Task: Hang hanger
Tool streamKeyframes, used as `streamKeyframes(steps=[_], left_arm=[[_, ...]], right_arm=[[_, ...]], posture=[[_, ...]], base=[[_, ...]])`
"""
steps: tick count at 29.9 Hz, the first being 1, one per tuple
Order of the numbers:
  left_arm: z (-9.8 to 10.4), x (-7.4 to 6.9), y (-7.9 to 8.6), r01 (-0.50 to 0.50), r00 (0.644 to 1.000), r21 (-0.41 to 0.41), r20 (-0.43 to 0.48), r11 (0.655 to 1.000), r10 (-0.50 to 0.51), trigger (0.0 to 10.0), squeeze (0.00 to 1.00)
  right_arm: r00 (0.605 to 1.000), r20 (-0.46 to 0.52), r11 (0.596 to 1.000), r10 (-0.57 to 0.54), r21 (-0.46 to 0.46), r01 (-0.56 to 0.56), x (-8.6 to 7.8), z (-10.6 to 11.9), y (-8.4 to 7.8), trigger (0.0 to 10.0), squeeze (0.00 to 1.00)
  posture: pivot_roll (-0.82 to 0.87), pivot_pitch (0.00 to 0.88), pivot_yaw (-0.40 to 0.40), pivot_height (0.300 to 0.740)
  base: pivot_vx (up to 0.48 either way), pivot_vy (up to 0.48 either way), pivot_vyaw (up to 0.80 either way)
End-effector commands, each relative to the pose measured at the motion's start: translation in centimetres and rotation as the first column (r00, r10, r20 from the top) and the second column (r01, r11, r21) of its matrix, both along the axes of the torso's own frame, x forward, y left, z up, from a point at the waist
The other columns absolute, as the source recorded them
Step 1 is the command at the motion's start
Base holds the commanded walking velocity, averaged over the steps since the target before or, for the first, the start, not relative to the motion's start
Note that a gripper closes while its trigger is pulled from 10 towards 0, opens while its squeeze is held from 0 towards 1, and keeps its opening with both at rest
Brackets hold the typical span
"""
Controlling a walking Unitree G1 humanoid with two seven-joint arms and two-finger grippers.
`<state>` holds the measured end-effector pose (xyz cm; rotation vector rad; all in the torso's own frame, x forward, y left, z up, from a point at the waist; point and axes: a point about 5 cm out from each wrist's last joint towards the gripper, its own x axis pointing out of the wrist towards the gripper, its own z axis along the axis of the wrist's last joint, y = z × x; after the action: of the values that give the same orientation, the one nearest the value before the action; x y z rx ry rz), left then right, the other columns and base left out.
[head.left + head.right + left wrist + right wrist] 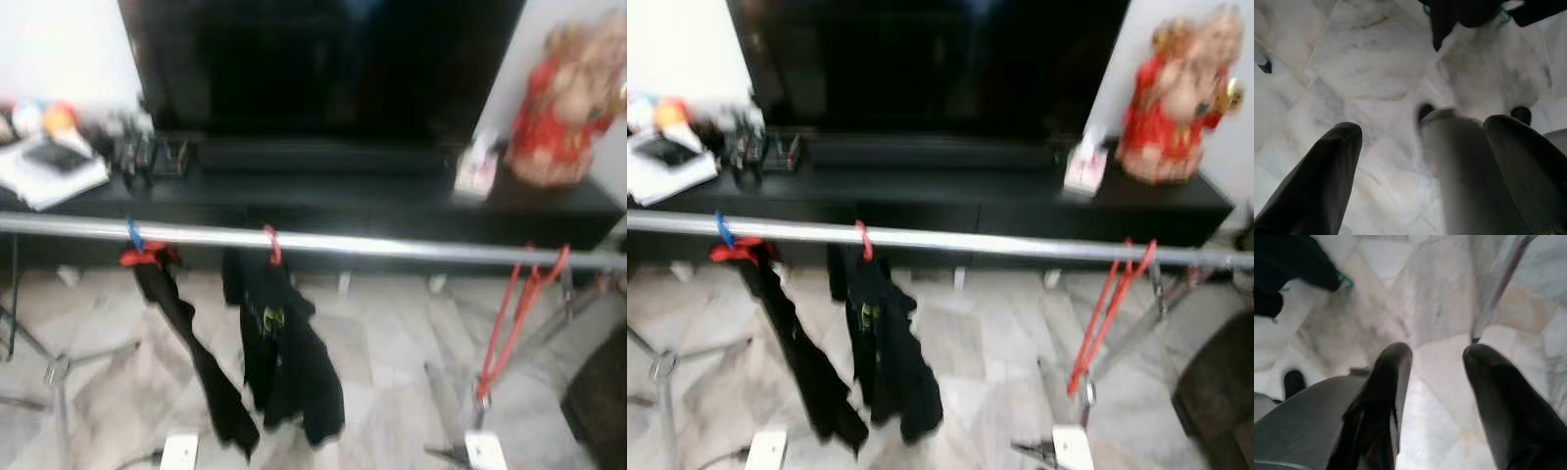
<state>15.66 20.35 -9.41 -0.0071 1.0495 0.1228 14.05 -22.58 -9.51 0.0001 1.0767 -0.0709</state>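
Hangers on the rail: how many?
3. Blue-hooked hanger with a dark garment at the rail's left, red-hooked hanger with black clothing beside it, empty red hanger at the right.

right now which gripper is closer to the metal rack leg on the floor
Right, probably. The right gripper hangs with open jaws just short of the rack leg where it meets the floor tiles; the left gripper points at tiles near a black garment.

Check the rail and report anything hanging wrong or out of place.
The empty red hanger dangles steeply tilted from the rail, near the right end. Both black garments droop bunched and lopsided off their hooks rather than spread. Nothing looks broken or spilled.
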Motion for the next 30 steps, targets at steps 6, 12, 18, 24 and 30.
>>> streamKeyframes(steps=[6, 12, 18, 24, 30], left_arm=[[-0.1, -0.5, 0.7, 0.001, 1.0, 0.022, -0.016, 1.0, -0.001, 10.0, 0.0], [-0.1, -0.5, 0.6, 0.002, 1.0, 0.021, -0.017, 1.0, -0.001, 10.0, 0.0], [-0.1, -0.5, 0.6, 0.002, 1.0, 0.021, -0.017, 1.0, -0.002, 10.0, 0.0], [-0.1, -0.6, 0.7, 0.021, 1.0, 0.034, -0.021, 0.999, -0.02, 10.0, 0.0], [-0.1, -0.6, 0.7, 0.009, 1.0, 0.029, -0.015, 1.0, -0.009, 10.0, 0.0]], right_arm=[[1.0, 0.017, 1.0, -0.002, 0.018, 0.002, 0.4, 0.1, 0.5, 10.0, 0.0], [1.0, 0.009, 1.0, -0.005, 0.023, 0.005, 0.1, -0.2, 1.1, 10.0, 0.0], [1.0, 0.011, 1.0, -0.003, 0.028, 0.003, 0.4, -0.2, 1.7, 10.0, 0.0], [1.0, 0.013, 1.0, 0.002, 0.03, -0.002, 0.6, -0.2, 2.1, 10.0, 0.0], [1.0, 0.01, 1.0, -0.014, 0.028, 0.013, 0.5, -0.2, 1.9, 10.0, 0.0]], posture=[[-0.09, 0.0, -0.048, 0.74], [-0.09, 0.0, -0.048, 0.74], [-0.09, 0.0, -0.048, 0.74], [-0.09, 0.0, -0.049, 0.74], [-0.09, 0.0, -0.051, 0.74]], base=[[0.0, 0.289, 0.0], [0.0, 0.291, 0.0], [0.0, 0.289, 0.0], [0.0, 0.048, 0.0], [0.0, 0.0, 0.0]])
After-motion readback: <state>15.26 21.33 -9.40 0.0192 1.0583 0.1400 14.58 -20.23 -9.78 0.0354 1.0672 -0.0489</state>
